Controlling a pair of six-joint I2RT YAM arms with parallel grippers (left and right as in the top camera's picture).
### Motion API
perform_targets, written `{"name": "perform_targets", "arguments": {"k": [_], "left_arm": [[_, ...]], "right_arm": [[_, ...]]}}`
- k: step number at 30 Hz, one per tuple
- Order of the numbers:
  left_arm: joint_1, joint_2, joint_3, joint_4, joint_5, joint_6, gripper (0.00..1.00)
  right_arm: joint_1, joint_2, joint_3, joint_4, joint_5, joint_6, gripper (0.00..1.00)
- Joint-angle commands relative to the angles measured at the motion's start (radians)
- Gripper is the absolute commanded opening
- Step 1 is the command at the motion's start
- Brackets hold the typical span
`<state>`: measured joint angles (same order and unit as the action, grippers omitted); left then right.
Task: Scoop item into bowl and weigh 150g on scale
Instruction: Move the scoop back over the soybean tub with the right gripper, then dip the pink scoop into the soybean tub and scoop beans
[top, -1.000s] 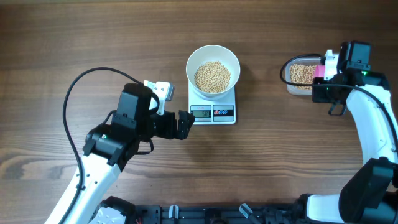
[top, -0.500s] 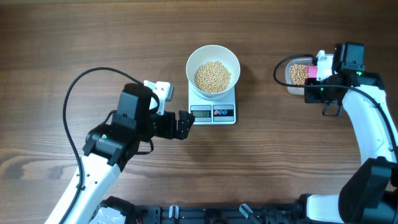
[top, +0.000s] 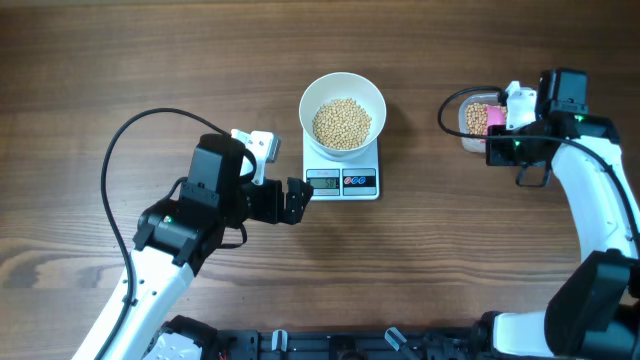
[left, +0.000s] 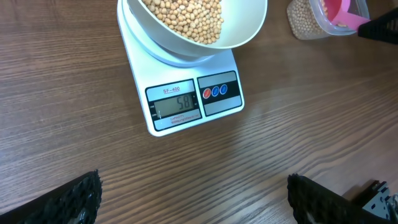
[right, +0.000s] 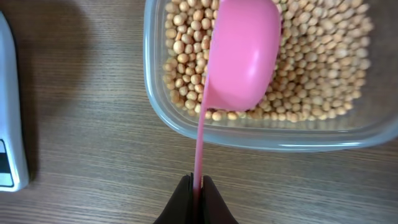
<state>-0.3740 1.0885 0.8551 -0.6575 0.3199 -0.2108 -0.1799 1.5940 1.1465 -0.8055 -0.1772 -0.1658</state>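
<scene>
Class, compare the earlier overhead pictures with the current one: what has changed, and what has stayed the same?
The right gripper, shut on the pink scoop's handle, moved left, farther over the tub of beans. Nothing was picked up or let go. The left gripper, open beside the scale, stayed put, and so did the scale and the bowl.

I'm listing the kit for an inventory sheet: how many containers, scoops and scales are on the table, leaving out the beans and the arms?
Containers: 2, the white bowl and the clear tub
Scoops: 1, the pink scoop
Scales: 1, the scale
Total: 4
</scene>
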Motion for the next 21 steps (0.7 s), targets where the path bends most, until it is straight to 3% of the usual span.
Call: {"name": "perform_targets", "arguments": {"k": [1,21], "left_arm": [[-0.004,0.0,-0.004,0.003,0.004,0.017,1.0],[-0.004,0.0,-0.004,0.003,0.004,0.017,1.0]], "right_arm": [[-0.024,0.052,-0.01,0.001,-0.15,-0.018,0.04],[-0.211,0.052,-0.01,-0.026,-0.44,-0.016,0.04]]}}
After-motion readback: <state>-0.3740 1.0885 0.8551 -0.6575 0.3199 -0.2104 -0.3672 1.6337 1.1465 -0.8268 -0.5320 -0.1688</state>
